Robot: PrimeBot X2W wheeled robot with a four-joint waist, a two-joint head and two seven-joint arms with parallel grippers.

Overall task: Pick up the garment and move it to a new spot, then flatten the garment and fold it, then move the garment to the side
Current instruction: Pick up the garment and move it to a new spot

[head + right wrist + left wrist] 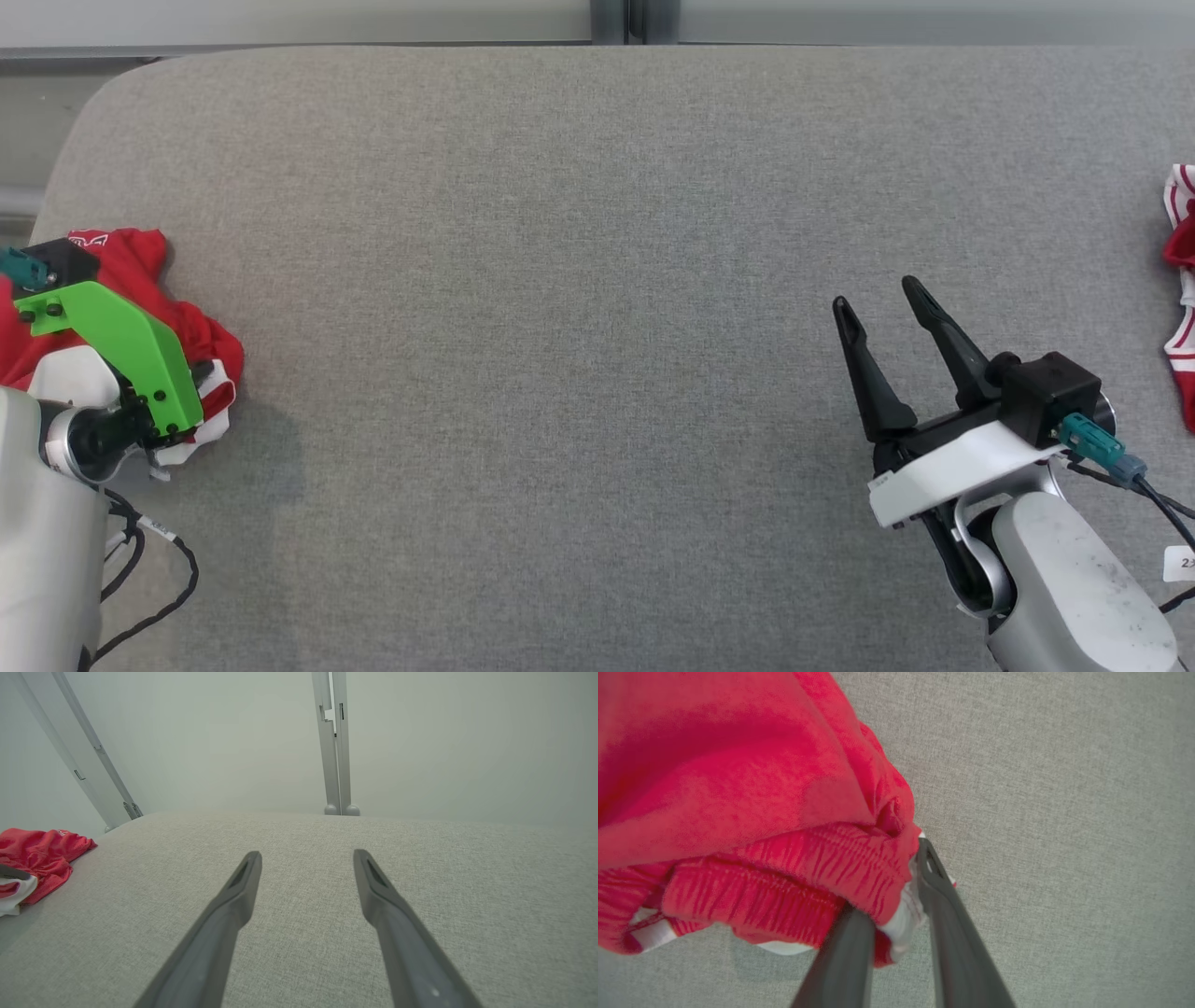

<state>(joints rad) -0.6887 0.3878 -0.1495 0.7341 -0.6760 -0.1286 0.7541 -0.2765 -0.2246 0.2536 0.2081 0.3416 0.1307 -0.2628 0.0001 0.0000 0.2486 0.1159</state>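
Note:
A crumpled red garment [140, 266] with white trim lies at the far left of the grey padded table [560, 327]. Over it sits my left arm's green wrist bracket [121, 345]. In the left wrist view my left gripper [892, 882] has its two dark fingers pinched on the garment [738, 788] at the ribbed red waistband and white hem; one fingertip is buried under the cloth. My right gripper [878, 294] hovers open at the right of the table with nothing between its fingers [243, 891]. The garment [37, 854] shows far off at the left of the right wrist view.
Another red-and-white piece of cloth [1181, 280] lies at the table's right edge. Pale wall panels with a grey post [334, 742] stand behind the far edge. Black cables [159, 560] hang by my left forearm.

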